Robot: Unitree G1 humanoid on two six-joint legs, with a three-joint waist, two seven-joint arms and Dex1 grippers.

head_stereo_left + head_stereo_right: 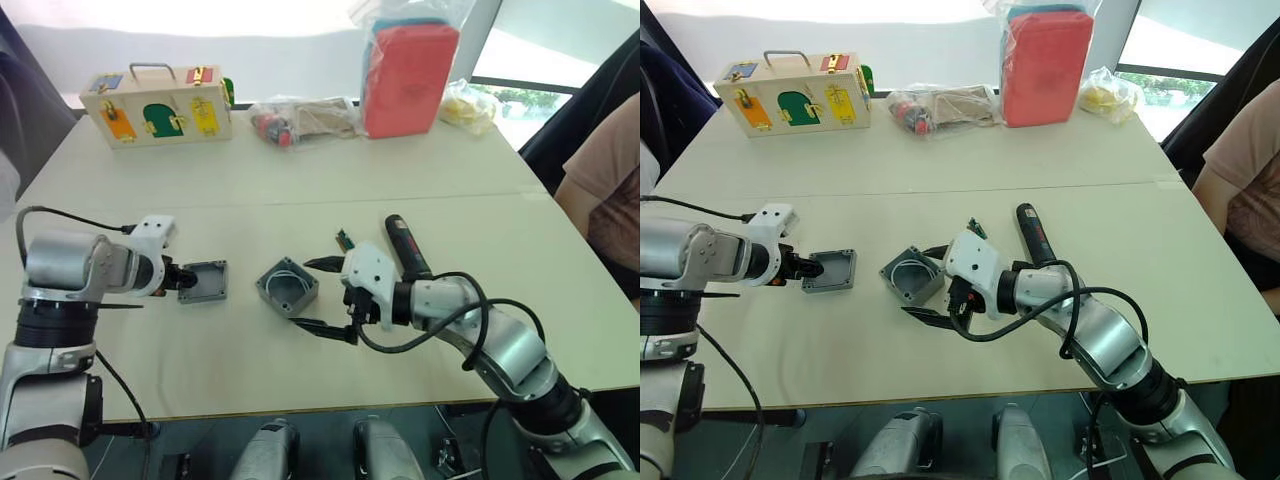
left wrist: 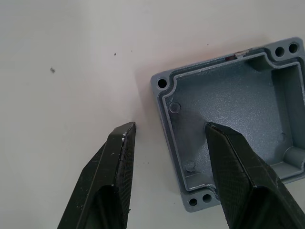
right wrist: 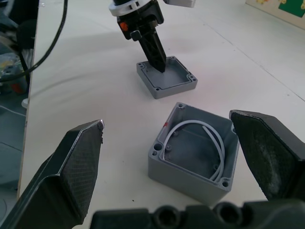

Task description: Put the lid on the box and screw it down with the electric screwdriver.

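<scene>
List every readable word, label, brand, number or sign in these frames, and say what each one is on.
No readable text in any view.
Wooden latch box: coloured door shapes and a small patch at its top corner, no legible writing.
Red bagged item: no print can be made out.
Box, lid, electric screwdriver: no legible markings; the box rim shows a small red mark, not a character.

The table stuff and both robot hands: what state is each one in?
Small deep grey plastic box: open, white wire coiled inside.
Flat square grey plastic lid: off the box, hollow side up.
Slim black electric screwdriver: lying on the table.
Left gripper: open, astride the lid's rim.
Right gripper: open, around the box.
</scene>
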